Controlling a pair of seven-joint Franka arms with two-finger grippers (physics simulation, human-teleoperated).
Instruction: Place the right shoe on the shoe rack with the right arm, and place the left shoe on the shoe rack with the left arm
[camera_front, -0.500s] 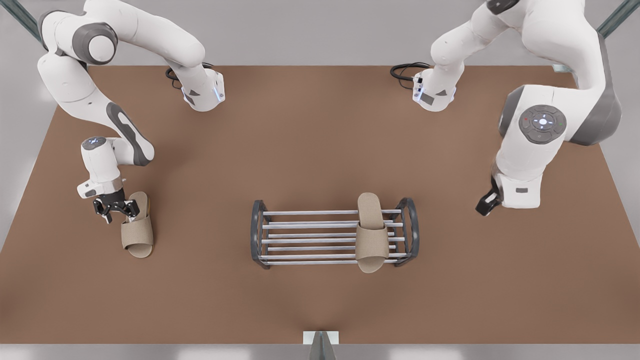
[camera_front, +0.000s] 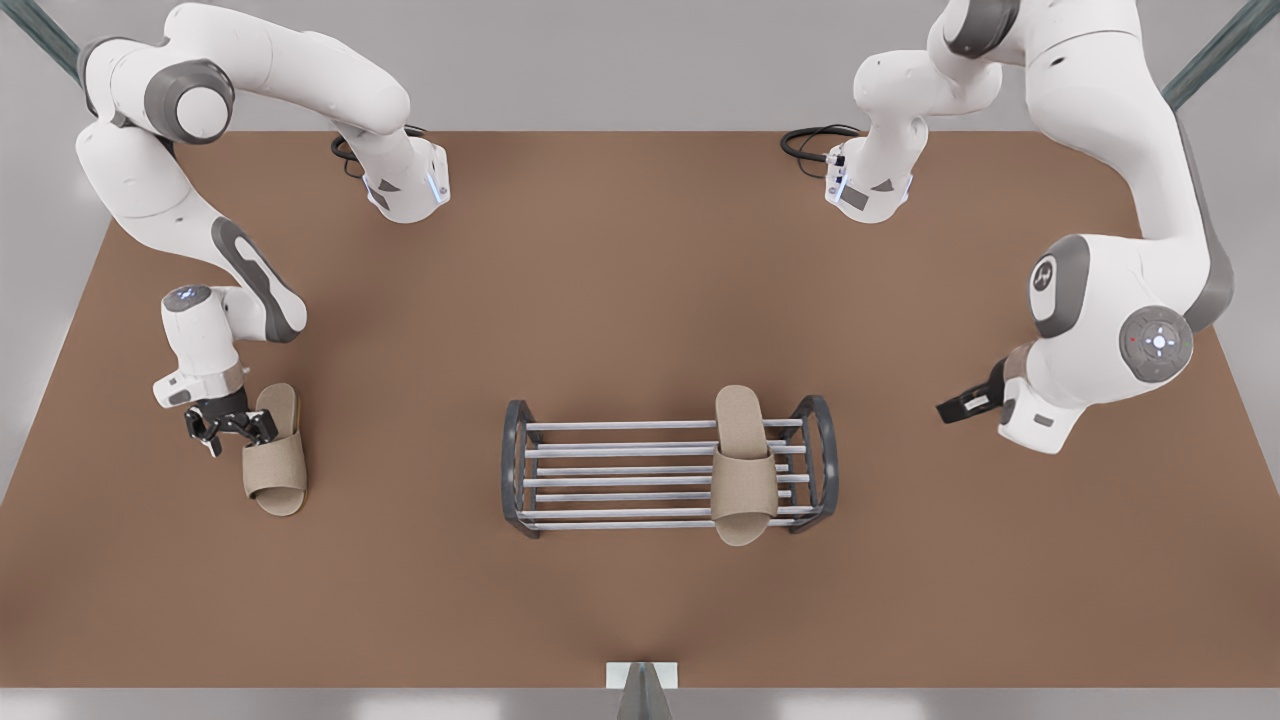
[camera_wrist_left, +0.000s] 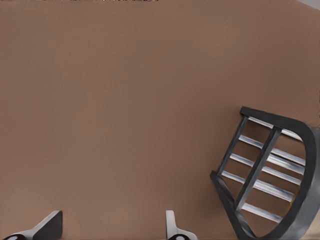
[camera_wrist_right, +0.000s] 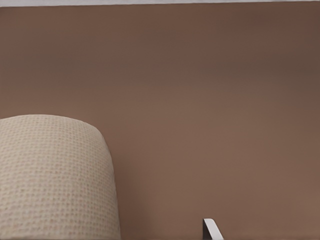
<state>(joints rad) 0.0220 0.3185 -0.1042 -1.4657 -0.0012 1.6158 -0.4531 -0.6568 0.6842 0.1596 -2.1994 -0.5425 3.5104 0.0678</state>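
One beige slipper (camera_front: 742, 470) lies across the top bars of the shoe rack (camera_front: 620, 470), at the end toward the front view's right. A second beige slipper (camera_front: 277, 455) rests on the table at the front view's left. My right gripper (camera_front: 230, 428) is open, low against the side of that slipper, which looms close in the right wrist view (camera_wrist_right: 55, 180) with a gap to one fingertip (camera_wrist_right: 210, 229). My left gripper (camera_front: 962, 408) hangs open over bare table to the front view's right of the rack. Its wrist view shows the spread gripper (camera_wrist_left: 110, 230) and the rack's arched end frame (camera_wrist_left: 256, 170).
Black cables lie by both arm bases at the back of the brown table (camera_front: 815, 140) (camera_front: 345, 150). A grey bracket (camera_front: 641, 680) sits at the table's near edge. Open tabletop surrounds the rack on every side.
My right gripper has sunk a little lower beside the slipper on the table. The left arm has swung its elbow and wrist outward, turning its gripper more sideways. Both slippers stay put.
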